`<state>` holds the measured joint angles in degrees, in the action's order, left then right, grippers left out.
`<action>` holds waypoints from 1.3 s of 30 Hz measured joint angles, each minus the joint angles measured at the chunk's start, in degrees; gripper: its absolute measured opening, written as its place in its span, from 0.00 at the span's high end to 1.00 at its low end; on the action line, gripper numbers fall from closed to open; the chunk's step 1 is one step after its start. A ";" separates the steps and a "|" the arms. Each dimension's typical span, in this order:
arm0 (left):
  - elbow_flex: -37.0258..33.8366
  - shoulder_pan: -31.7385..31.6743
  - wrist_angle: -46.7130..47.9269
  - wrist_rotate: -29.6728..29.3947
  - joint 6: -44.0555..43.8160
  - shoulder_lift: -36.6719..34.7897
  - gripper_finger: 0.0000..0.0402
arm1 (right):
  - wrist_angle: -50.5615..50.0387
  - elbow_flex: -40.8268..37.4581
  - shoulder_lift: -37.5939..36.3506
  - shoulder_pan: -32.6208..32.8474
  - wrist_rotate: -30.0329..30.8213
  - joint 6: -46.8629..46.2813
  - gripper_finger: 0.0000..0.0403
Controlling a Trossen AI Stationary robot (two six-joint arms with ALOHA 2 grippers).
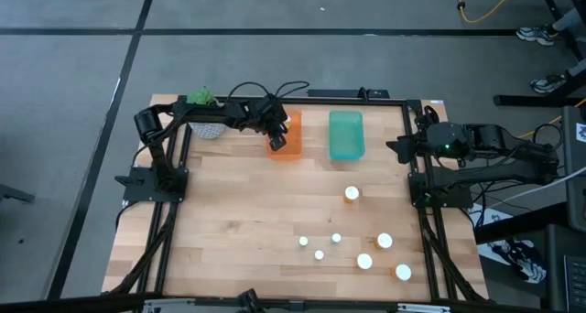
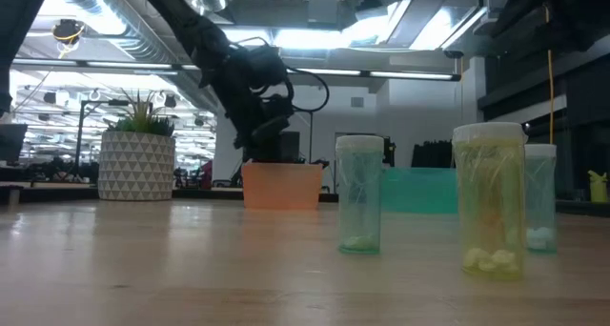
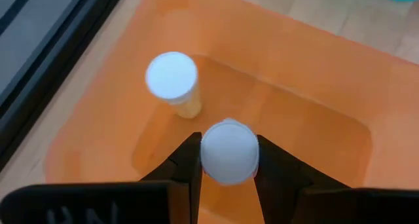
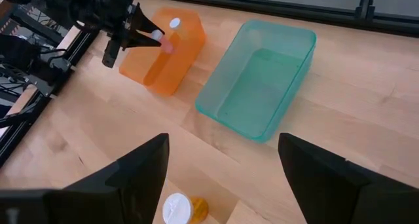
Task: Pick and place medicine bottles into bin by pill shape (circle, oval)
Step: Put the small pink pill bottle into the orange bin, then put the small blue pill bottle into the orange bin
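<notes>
You have one medicine bottle standing inside the orange bin, and your left gripper hangs over that same bin with its jaws clamped narrow on a second white-capped bottle, not yet let go. The teal bin beside it looks empty as far as the right wrist view shows. Seven bottles remain on the desk: one amber one sits alone near the teal bin, and the other six lie scattered toward the near edge, so by my reckoning you are barely a quarter through. Your left arm reaches from its base across the far edge, past a small potted plant, wrist tipped down into the bin. Your right gripper waits folded near its own base with jaws standing partly apart and holding nothing, looking over the amber bottle
</notes>
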<state>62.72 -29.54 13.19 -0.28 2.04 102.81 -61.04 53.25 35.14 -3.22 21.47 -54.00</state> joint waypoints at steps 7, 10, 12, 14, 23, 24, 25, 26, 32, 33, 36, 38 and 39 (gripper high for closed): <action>0.00 -0.83 0.05 1.41 -0.22 0.03 0.75 | 0.00 0.00 0.00 0.00 0.00 0.00 0.28; 0.00 -0.80 0.04 2.19 -0.28 0.04 0.73 | 0.00 0.00 0.00 0.00 0.01 0.02 0.28; 0.00 -0.60 0.02 3.05 -0.31 0.06 0.71 | -0.02 0.00 0.00 0.00 0.23 0.09 0.28; 0.00 -0.40 0.04 3.01 -0.35 0.06 0.69 | -0.02 0.00 0.00 0.00 1.40 0.15 0.28; 0.00 -0.40 0.04 2.34 -0.15 0.08 0.65 | -0.04 0.00 0.00 0.00 1.99 0.07 0.28; 0.00 -0.38 0.02 2.33 -0.04 0.08 0.65 | -0.04 0.00 0.00 0.00 1.97 0.07 0.28; 0.00 -0.38 0.02 2.19 -0.01 0.08 0.64 | -0.04 0.00 0.00 0.00 1.72 0.04 0.28; 0.00 -0.38 0.02 2.15 0.00 0.08 0.64 | -0.04 0.00 -0.01 0.00 1.43 0.04 0.28; 0.00 -0.38 -0.50 1.94 0.06 -1.59 0.63 | -0.07 0.00 0.00 0.00 0.84 0.05 0.28; 0.00 -0.38 -0.68 1.74 0.07 -2.16 0.63 | -0.07 0.00 -0.02 0.00 0.73 0.09 0.28; 0.02 -0.40 -0.92 1.67 0.02 -4.01 0.63 | -0.09 0.00 -0.02 0.00 -0.47 0.21 0.28; 0.02 -0.08 -1.03 1.58 -1.30 -6.07 0.63 | -0.09 0.00 -0.02 0.01 -0.62 0.29 0.28; 0.02 0.17 -1.01 1.53 -2.90 -7.31 0.63 | -0.11 0.00 -0.02 0.02 -0.63 0.41 0.28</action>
<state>62.74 -29.36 12.18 1.25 -0.86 95.49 -61.14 53.25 35.11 -3.21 20.84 -53.59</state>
